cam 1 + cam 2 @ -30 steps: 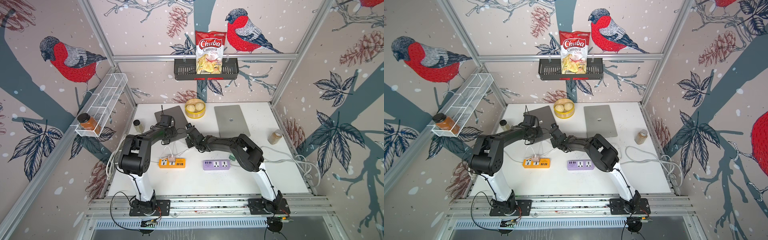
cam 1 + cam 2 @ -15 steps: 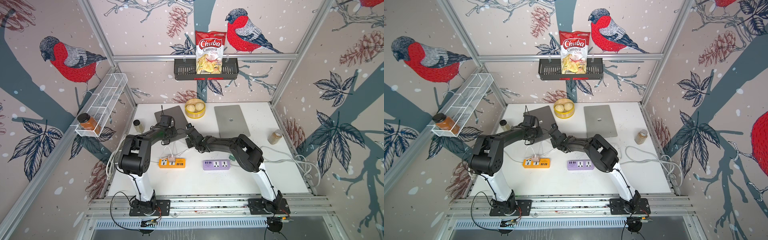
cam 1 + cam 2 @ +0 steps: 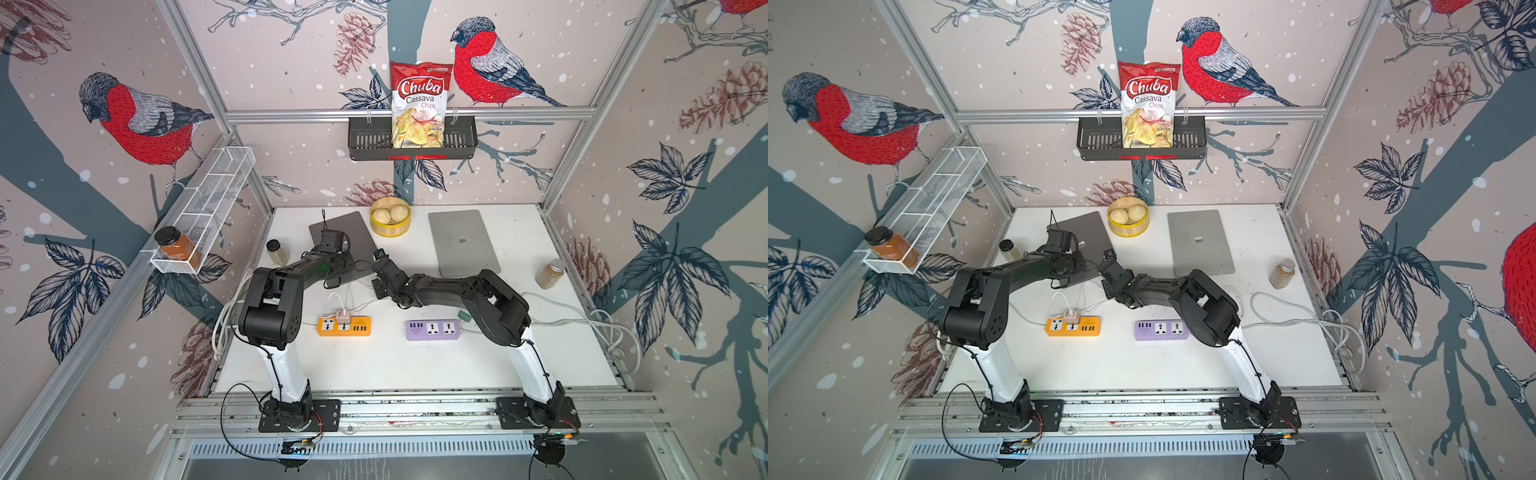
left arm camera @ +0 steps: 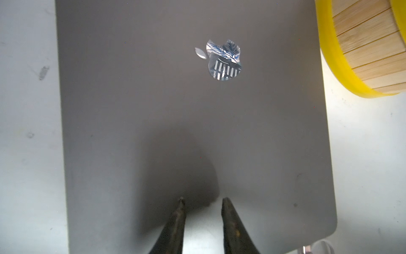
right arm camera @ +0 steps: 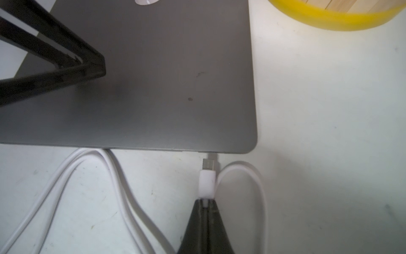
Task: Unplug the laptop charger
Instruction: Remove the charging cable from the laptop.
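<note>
A dark grey laptop (image 3: 353,232) lies shut at the back left of the table. My left gripper (image 4: 203,200) rests on its lid, its fingers (image 5: 66,68) slightly apart with nothing between them. The white charger plug (image 5: 206,182) sits at the laptop's near edge (image 5: 153,147). Its metal tip (image 5: 208,163) shows in front of that edge, and I cannot tell whether it is still in the port. My right gripper (image 5: 206,201) is shut on the plug's rear end. The white cable (image 5: 118,189) loops over the table beside it.
A yellow bamboo steamer (image 3: 390,216) stands just to the right of the laptop. To its right lies a silver laptop (image 3: 461,241). An orange power strip (image 3: 344,326) with a white adapter and a purple strip (image 3: 432,330) lie in front of the arms. Jars (image 3: 277,251) (image 3: 550,273) stand at both sides.
My right gripper's jaws have closed on the plug's rear end. Both arms stay almost where they were.
</note>
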Robot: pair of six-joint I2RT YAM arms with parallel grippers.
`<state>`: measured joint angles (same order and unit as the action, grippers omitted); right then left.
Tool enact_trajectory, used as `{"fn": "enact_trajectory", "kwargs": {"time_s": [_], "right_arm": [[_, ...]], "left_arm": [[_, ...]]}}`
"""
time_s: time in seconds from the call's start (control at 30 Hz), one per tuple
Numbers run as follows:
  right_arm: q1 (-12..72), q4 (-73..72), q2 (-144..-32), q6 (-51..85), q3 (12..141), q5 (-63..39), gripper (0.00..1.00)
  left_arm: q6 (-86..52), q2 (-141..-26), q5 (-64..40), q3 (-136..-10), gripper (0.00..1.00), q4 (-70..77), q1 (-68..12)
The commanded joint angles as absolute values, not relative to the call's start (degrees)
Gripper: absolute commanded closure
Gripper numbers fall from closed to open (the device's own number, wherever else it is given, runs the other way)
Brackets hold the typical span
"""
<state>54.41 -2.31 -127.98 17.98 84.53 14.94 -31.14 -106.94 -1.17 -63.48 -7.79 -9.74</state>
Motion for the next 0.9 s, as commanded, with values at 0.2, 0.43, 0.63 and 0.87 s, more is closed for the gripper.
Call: {"fn": "enact_trajectory", "kwargs": {"time_s": [0.2, 0.43, 0.63, 0.87], "right_arm": [[53.8, 0.4, -124.9, 18.9, 82.9, 14.6, 0.98], [53.8, 2.0, -120.8, 21.4, 78.0, 16.7, 0.98], [52.6, 1.0, -118.7, 23.1, 72.4, 16.8, 0.98], [52.2, 0.2, -117.7, 23.6, 70.6, 16.4, 0.94]], "left_arm": [[-31.1, -107.8, -0.7, -63.4, 0.70, -12.8, -9.1], [-30.4, -105.7, -1.8, -63.2, 0.70, -12.5, -9.1], [-29.0, -100.7, -3.5, -62.0, 0.69, -12.1, -9.0], [-27.8, -88.6, -0.5, -58.7, 0.68, -15.3, -9.0]]}}
